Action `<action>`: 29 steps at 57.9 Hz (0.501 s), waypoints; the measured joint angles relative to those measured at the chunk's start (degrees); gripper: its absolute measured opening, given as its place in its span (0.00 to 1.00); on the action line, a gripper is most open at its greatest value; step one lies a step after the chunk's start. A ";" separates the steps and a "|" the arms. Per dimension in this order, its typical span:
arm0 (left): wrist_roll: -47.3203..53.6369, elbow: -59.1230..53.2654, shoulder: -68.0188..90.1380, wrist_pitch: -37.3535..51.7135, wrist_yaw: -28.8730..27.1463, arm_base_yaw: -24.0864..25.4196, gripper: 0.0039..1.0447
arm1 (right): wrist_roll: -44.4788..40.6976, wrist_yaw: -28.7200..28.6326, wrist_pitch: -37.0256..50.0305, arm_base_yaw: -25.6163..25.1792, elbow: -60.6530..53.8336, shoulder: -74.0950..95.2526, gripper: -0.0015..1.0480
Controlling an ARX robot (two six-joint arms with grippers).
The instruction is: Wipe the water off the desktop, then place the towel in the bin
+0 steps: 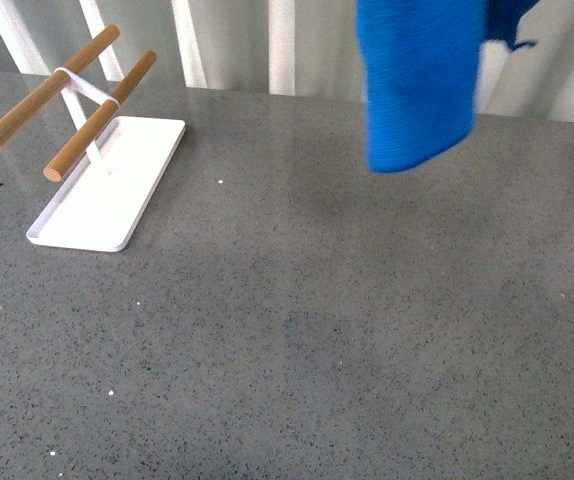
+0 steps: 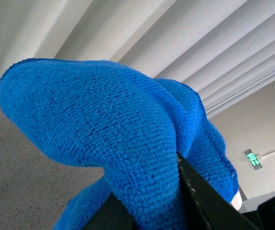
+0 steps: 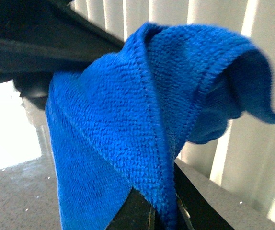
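While both jaws pinch it, the towel [image 1: 419, 85] overhangs the desktop [image 1: 317, 330].

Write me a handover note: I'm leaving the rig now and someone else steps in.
Left gripper: shut on the towel, as far as its view shows.
Right gripper: shut on the towel too.
Towel: hanging in the air above the desktop, towards its far right, touching nothing below.
Done: no puddle shows on the desktop, so wiping looks finished, though a thin film would be hard to see.
Left: drop the towel in the bin, which is in no view.
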 joint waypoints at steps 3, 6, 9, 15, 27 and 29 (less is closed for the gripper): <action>0.11 0.00 0.00 -0.07 0.02 0.33 0.33 | 0.70 0.02 -0.20 -1.27 0.74 -0.76 0.03; 0.13 0.00 0.02 -0.11 0.02 0.68 0.40 | 1.25 0.00 -0.31 -2.27 1.40 -1.36 0.03; 0.13 0.00 0.11 -0.39 0.02 1.33 0.49 | 2.12 0.02 -0.42 -3.50 2.27 -2.03 0.03; 0.26 0.00 0.48 -1.42 -0.04 2.93 0.64 | 3.69 0.15 -0.55 -5.73 3.93 -2.95 0.03; 14.47 0.02 2.45 -9.75 -8.74 6.82 0.93 | 5.75 0.68 -0.66 -8.41 5.09 -4.11 0.03; 17.05 -0.26 2.49 -9.99 -9.01 7.30 0.93 | 5.79 1.03 -0.70 -8.59 5.09 -4.22 0.03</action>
